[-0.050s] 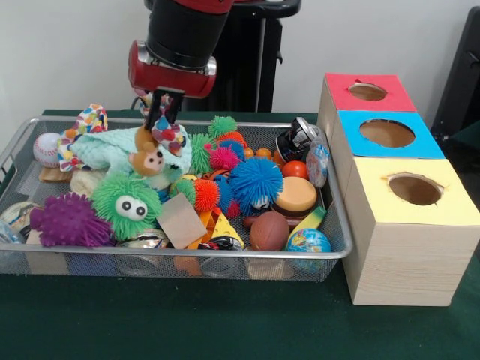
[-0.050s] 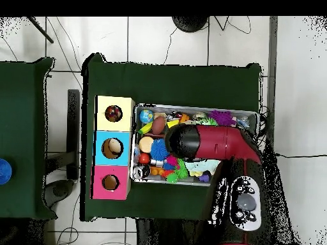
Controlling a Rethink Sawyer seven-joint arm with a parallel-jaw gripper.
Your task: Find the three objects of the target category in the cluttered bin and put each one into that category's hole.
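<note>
gripper (image 1: 163,112) tips behind toys (image 1: 157,146)

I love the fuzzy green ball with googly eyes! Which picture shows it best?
The front view: the green ball sits in plain sight near the bin's front, both eyes facing the camera. In the overhead view the arm covers much of the bin, and I cannot pick it out.

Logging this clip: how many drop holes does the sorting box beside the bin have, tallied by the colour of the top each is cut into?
red top: 1 hole
blue top: 1 hole
yellow top: 1 hole
Total: 3 holes
</note>
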